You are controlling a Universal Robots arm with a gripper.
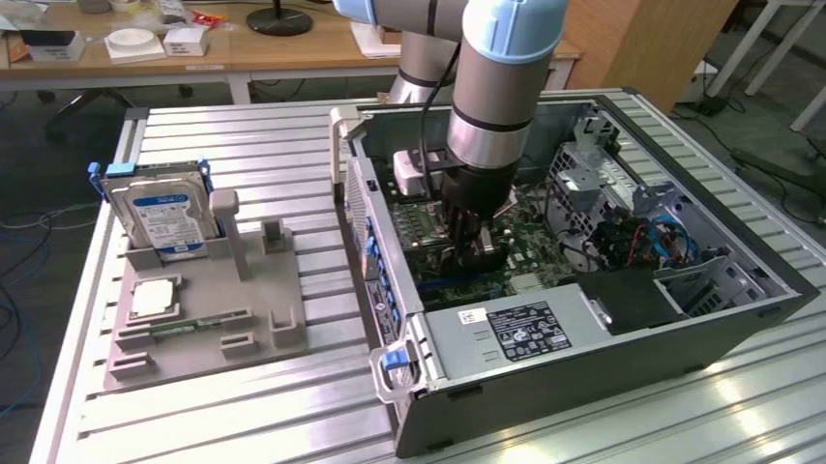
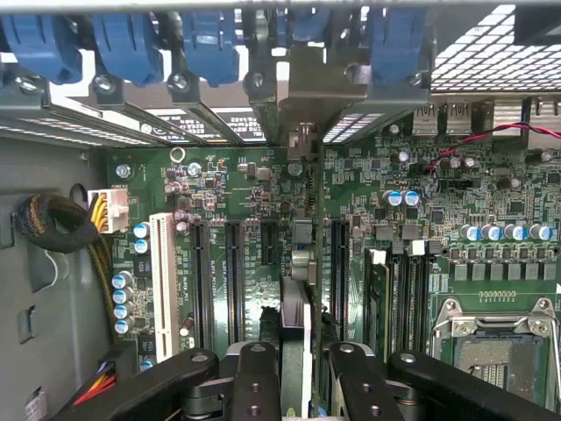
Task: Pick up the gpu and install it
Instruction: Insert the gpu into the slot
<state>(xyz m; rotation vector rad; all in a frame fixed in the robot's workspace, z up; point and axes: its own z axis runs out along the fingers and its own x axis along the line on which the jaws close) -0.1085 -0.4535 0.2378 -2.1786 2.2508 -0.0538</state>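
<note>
A blue-labelled hard drive [image 1: 165,215] is held upright in the grey holder [image 1: 181,365]; a memory stick [image 1: 196,325] stands on its long edge in it.

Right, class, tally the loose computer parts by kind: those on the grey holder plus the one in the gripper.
hard drive: 1
silver square chip: 1
green memory stick: 1
gpu, held edge-on in the gripper: 1
Total: 4

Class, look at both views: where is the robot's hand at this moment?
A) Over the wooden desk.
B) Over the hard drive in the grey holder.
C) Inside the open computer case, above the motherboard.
C: the hand reaches down into the case, gripping the gpu edge-on over the slots of the motherboard.
</note>
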